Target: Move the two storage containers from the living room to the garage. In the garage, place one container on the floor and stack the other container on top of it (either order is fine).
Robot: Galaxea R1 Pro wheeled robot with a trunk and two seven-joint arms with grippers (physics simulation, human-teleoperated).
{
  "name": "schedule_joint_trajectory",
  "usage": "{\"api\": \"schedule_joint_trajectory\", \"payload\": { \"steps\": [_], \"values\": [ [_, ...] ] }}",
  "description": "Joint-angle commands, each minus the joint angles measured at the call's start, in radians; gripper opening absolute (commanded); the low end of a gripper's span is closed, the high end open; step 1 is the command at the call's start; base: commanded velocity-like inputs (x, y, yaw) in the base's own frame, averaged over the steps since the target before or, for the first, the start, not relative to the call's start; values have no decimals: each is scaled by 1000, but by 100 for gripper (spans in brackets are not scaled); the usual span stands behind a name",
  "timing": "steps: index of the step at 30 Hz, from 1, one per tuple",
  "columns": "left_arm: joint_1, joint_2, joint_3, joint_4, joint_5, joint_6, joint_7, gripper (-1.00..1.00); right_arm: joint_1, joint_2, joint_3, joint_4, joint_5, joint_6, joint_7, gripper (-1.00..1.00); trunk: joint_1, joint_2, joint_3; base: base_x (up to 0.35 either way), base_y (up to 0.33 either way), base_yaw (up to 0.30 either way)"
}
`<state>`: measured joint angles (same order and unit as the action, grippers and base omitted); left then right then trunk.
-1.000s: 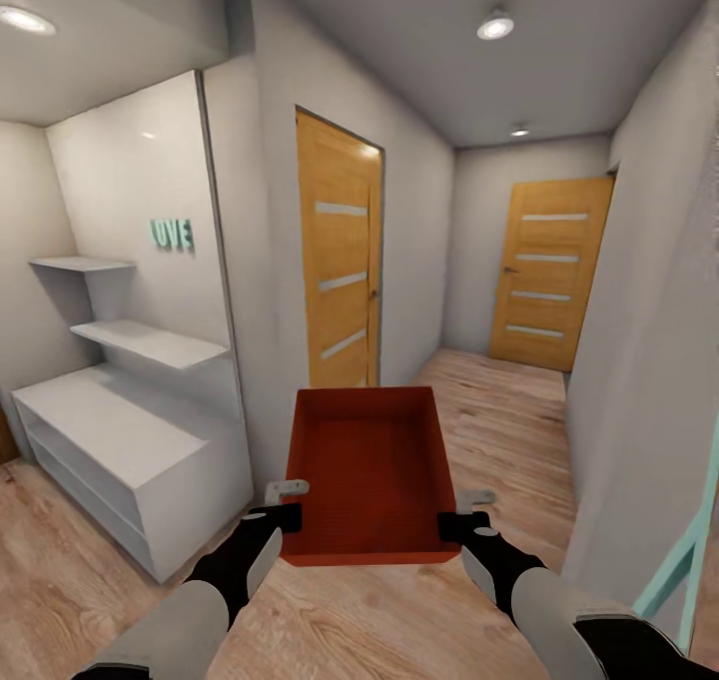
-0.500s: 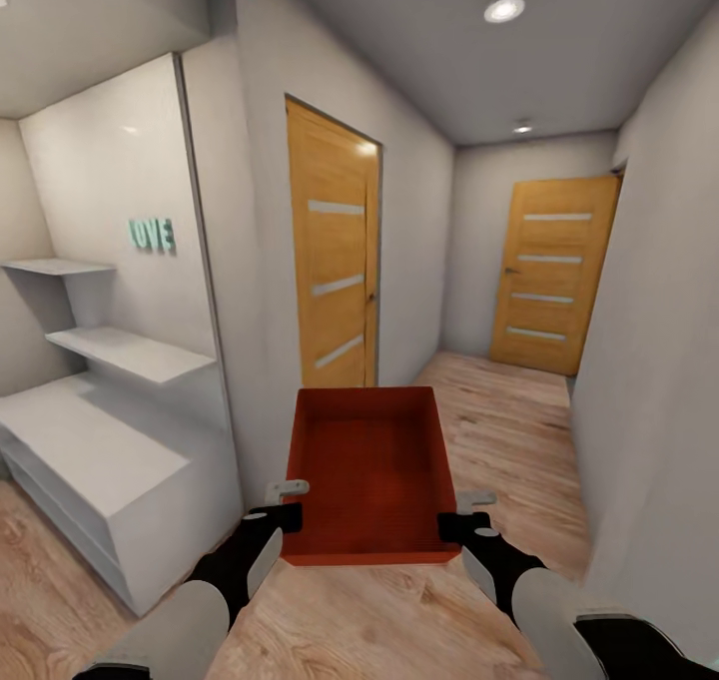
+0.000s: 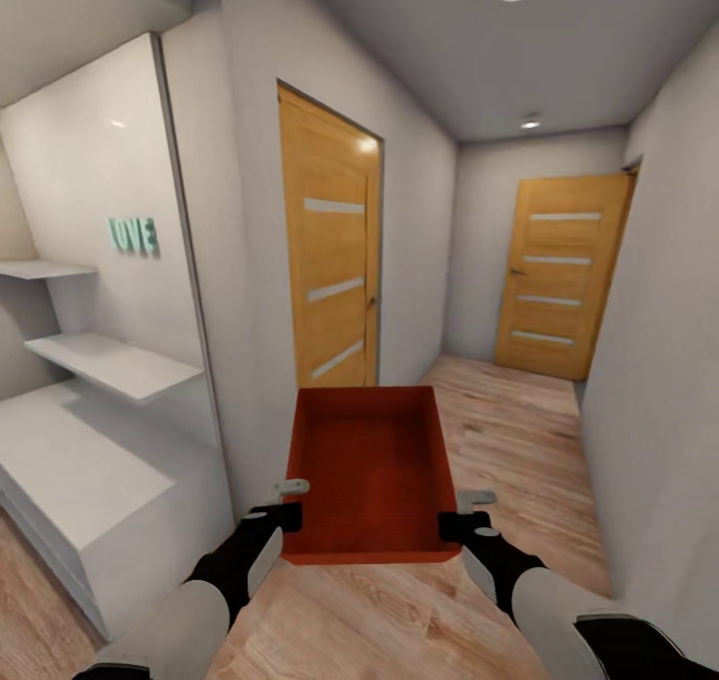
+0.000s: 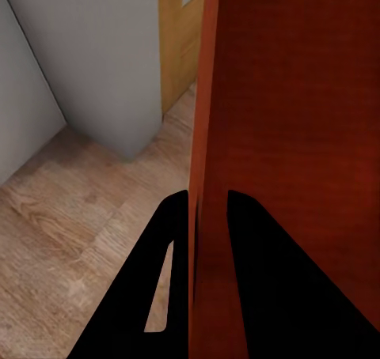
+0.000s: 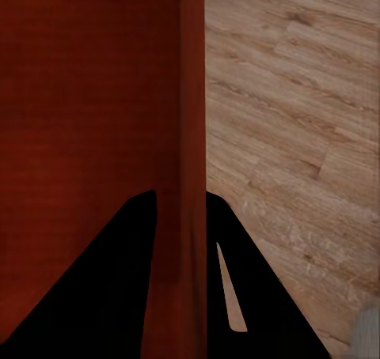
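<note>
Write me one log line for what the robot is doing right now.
place: hallway, wood floor | carrying: storage container, empty | left hand: shut on its left wall | right hand: shut on its right wall | ahead: wooden door

Both arms outstretched, left pincer (image 3: 292,501) and right pincer (image 3: 467,512) clamped on container (image 3: 369,470) walls

Camera advanced along hallway; side door (image 3: 331,251) nearer, shelf unit (image 3: 80,460) sliding out left.

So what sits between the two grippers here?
The storage container alone: left gripper pinches its left wall, right gripper its right wall. The head view shows the span; each wrist view shows a wall between fingers.
</note>
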<state>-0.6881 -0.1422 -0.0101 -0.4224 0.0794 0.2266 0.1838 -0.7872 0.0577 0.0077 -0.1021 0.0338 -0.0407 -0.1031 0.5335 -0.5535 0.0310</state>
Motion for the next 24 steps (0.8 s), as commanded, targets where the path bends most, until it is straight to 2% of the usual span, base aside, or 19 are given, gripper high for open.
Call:
{"api": "schedule_joint_trajectory", "payload": {
  "steps": [1,8,24],
  "values": [
    [1,44,-4,1,-4,8,23,-100,-1,0,-43,-4,12,-3,-4,-100,1,-1,0,324,0,0],
    [1,44,-4,1,-4,8,23,-100,-1,0,-44,-4,12,1,-4,-100,1,-1,0,324,0,-21],
    [1,44,-4,1,-4,8,22,-100,-1,1,-43,-4,12,3,-4,-100,1,-1,0,324,0,-245]
  ]
}}
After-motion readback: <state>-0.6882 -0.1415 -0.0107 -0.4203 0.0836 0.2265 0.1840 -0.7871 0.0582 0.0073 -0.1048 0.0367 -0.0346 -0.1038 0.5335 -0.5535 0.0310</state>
